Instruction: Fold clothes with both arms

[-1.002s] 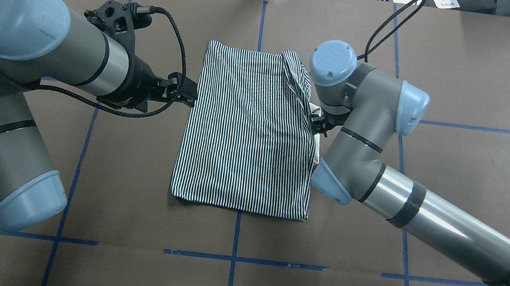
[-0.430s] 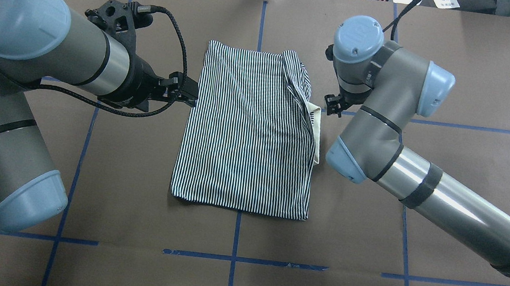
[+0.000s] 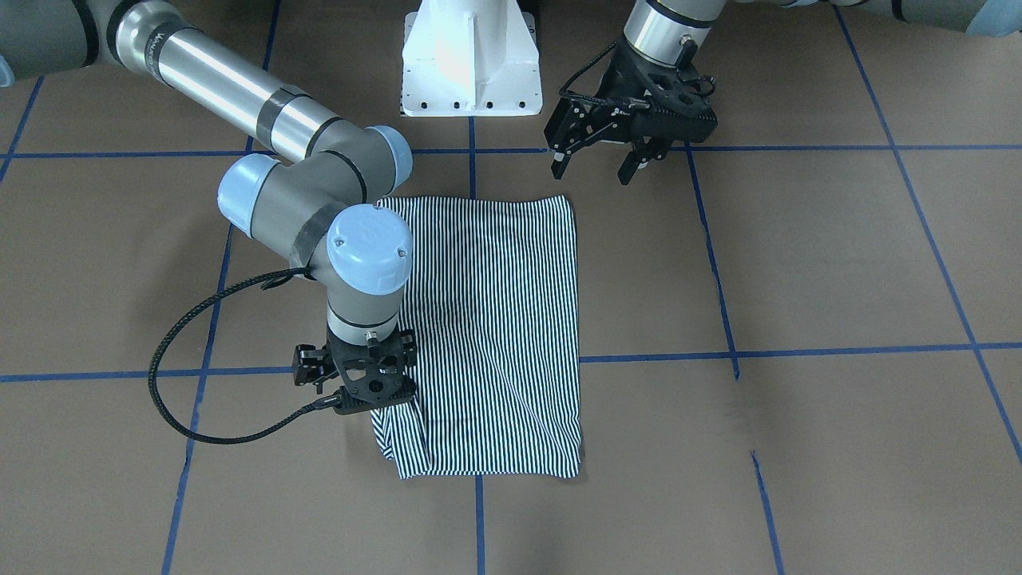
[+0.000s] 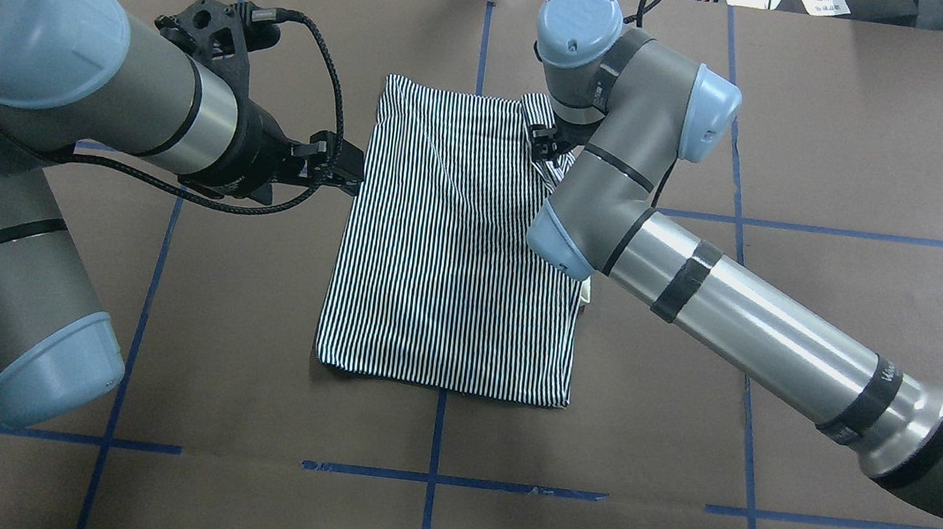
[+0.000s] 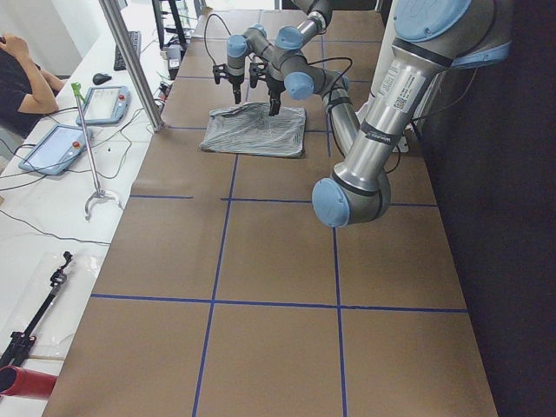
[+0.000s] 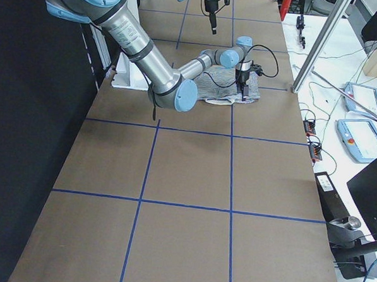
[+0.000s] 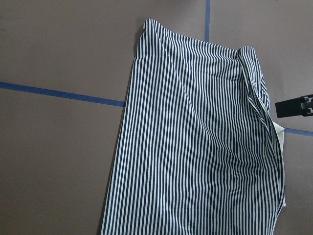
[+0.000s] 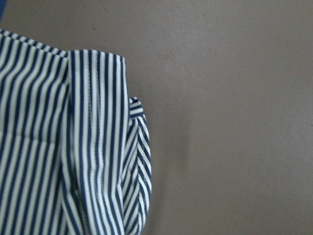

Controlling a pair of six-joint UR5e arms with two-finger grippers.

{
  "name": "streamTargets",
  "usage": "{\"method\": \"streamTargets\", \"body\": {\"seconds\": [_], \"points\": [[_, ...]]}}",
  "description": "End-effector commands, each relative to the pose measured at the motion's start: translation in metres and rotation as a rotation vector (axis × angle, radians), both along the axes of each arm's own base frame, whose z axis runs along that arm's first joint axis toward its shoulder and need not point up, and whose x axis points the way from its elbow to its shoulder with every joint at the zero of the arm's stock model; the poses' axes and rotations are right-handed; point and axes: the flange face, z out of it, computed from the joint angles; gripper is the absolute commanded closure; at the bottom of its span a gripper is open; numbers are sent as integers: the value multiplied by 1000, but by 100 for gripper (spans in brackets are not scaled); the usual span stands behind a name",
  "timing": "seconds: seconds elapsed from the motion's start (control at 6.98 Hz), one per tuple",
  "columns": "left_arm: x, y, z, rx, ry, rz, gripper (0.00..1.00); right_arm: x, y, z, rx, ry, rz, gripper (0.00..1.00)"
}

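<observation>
Right grey arm's black 2-finger end effector has swung over the bunched far corner of the navy-and-white striped polo shirt, folded flat on the brown bench; jaws open, empty. Left end effector hovers, spread. Next, I'd guess: pinch and tidy that corner.

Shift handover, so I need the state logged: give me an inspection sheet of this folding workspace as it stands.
surface: brown table with blue tape grid.
job's things: striped shirt folded into a rectangle, lying flat; sleeve bunched at its far right corner; cream collar peeks out.
clutter: nothing seen.
hands: left hand open, holding nothing; right hand over the bunched corner, open, holding nothing.
cables: black cable loops from the right wrist beside the shirt.
surroundings: white pedestal; person at a side bench with tablet-like devices.
</observation>
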Motion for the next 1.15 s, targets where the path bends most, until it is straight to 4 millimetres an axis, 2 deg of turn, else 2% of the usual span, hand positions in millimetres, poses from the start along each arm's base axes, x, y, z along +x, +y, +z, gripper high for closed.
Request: {"method": "streamTargets", "body": {"seconds": [0.0,0.14,0.43,0.57,1.0], "points": [[-2,-2,4,-1,-6,-1,0,-24,-16,-37,18,-19,-3,0],[-2,-3,4,16,-10,7,0,-34,-21,-27,22,-21,-6,0],[-8,-6,3,12,-4,9,0,-50,-16,-11,21,19,-15,0],[-13,-10,4,11,-1,1,0,-54,-14,-8,17,24,-20,0],[-13,-9,3,9,3,9,0,-53,-15,7,16,52,-18,0]]}}
